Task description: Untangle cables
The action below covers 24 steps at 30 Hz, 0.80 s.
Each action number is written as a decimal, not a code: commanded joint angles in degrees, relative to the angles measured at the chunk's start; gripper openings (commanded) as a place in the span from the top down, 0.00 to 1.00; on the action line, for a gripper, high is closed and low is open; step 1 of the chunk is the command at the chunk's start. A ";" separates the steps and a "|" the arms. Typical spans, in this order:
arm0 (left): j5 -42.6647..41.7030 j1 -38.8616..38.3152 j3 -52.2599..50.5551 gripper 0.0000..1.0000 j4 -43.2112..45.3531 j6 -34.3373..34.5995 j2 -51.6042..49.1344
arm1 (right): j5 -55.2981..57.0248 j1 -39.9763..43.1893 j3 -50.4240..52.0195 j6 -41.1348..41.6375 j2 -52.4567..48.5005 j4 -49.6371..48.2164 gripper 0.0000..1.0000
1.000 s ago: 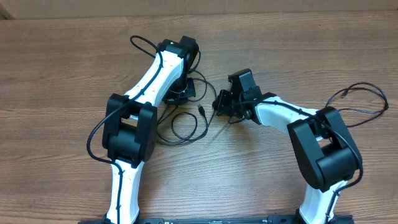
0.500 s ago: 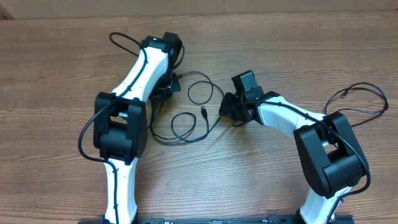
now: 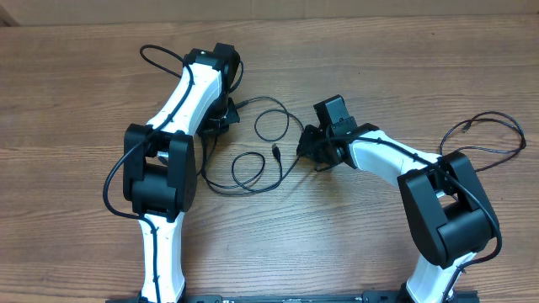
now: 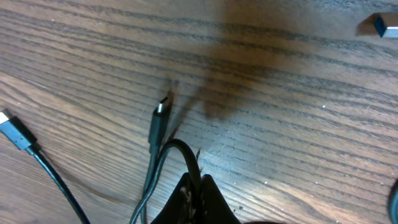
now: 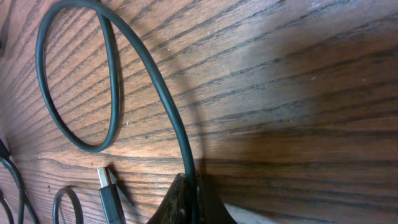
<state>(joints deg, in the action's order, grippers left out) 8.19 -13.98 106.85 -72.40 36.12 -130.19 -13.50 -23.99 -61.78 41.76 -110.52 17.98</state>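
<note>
The cables (image 3: pixel 257 160) are thin black cords lying in loose loops on the wooden table between the two arms. One small plug (image 3: pixel 276 151) lies near the middle. My left gripper (image 3: pixel 221 118) is at the loops' left end, shut on a black cord (image 4: pixel 180 148) that arcs up from its fingertips (image 4: pixel 191 186); a plug end (image 4: pixel 161 111) lies just beyond. My right gripper (image 3: pixel 305 145) is at the right end, shut on a cord (image 5: pixel 168 106) that curves away into a round loop (image 5: pixel 78 81). A USB plug (image 5: pixel 107 186) lies beside it.
Another thin black cord (image 3: pixel 493 135) lies apart at the table's right edge, behind the right arm. A second plug (image 4: pixel 15 134) and a small silver connector (image 4: pixel 379 25) show in the left wrist view. The table's far edge (image 3: pixel 337 17) runs along the top.
My left arm has swung left with its cord, drawing the loops apart into an open spread. The right gripper shifted slightly right, then stayed still.
</note>
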 commanded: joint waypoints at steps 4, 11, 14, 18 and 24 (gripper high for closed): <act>-1.20 0.09 -4.28 0.96 3.06 1.22 1.18 | 0.66 0.39 -0.13 0.02 1.75 -0.31 0.96; -1.20 0.09 -9.66 0.96 7.72 1.22 1.18 | 0.92 0.39 -0.13 0.09 1.75 -0.28 0.96; -1.18 0.09 -11.82 0.95 9.90 1.20 1.18 | 1.03 0.39 -0.13 0.24 1.75 -0.28 0.96; -1.16 0.09 -14.21 0.96 12.74 1.18 1.18 | 1.03 0.39 -0.13 0.24 1.75 -0.28 0.96; -0.74 0.09 -17.70 0.93 16.52 1.18 1.18 | 1.05 0.39 -0.11 0.24 1.75 -0.28 0.96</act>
<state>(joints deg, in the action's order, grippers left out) 7.31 -14.00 92.84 -58.22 36.53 -126.02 -13.23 -23.99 -61.78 41.80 -110.52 17.91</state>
